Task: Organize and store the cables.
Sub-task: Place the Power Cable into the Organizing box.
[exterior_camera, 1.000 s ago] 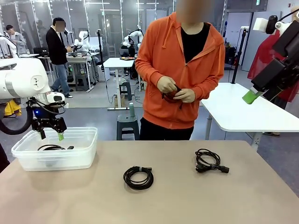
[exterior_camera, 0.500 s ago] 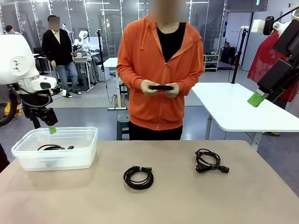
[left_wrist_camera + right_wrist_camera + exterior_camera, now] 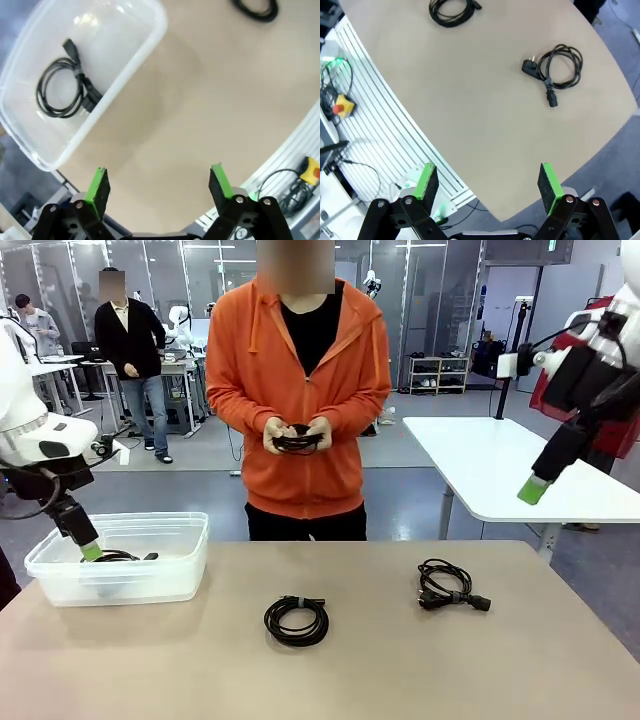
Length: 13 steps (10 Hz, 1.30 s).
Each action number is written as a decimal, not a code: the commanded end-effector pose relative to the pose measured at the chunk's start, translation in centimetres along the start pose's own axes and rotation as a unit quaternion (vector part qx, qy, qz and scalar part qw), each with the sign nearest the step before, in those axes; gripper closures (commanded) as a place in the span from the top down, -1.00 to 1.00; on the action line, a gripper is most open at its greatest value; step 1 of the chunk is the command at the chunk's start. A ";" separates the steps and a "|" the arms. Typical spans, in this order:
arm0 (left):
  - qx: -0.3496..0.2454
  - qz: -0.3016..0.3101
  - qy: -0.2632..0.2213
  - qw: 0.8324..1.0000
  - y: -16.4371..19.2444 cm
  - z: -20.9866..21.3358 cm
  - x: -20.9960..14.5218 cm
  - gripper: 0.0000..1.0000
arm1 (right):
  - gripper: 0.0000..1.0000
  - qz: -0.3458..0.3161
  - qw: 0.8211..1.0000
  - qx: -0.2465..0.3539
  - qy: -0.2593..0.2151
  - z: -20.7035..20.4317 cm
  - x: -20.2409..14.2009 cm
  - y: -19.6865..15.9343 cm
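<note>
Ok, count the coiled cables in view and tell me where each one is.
4. The binned cable lies inside the clear bin. The middle cable is at the table's centre and the plug cable on its right side. The held cable is in the person's hands.

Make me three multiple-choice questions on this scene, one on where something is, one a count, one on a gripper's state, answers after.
1. Where is the stored cable? A. In the clear bin. B. On the white table. C. On the floor.
2. How many cables lie on the tan tabletop? A. One. B. Two. C. Four.
3. The left gripper is: A. open, holding nothing. B. shut on a cable. C. shut on the bin's rim.
Answers: 1 A, it lies inside the bin; 2 B, a middle coil and a right coil; 3 A, its jaws stand apart with nothing between.
</note>
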<state>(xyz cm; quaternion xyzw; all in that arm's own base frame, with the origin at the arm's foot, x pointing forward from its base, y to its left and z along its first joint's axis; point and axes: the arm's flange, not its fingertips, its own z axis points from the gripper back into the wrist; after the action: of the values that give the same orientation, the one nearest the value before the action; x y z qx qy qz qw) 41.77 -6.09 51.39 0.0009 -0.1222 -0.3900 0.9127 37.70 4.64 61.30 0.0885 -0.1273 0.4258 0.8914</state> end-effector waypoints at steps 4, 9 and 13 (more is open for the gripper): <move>0.000 -0.018 -0.027 0.999 -2.7 1.6 -1.9 1.00 | 1.00 0.030 0.999 0.021 0.009 -2.3 -0.3 -0.7; 0.018 -0.060 -0.049 0.997 -4.3 3.0 -2.5 1.00 | 1.00 0.046 0.998 0.027 0.037 -5.1 1.3 -2.6; 0.000 -0.163 -0.070 0.984 -10.1 6.3 -3.7 1.00 | 1.00 0.179 0.977 -0.005 0.120 -14.5 4.9 -7.1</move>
<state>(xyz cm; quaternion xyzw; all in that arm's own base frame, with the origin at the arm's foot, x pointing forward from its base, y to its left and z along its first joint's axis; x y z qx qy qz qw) 31.93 -10.25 56.11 -0.0075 -0.1882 -0.5076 0.8407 46.66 8.22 48.19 0.0509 -0.0398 0.5506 0.8323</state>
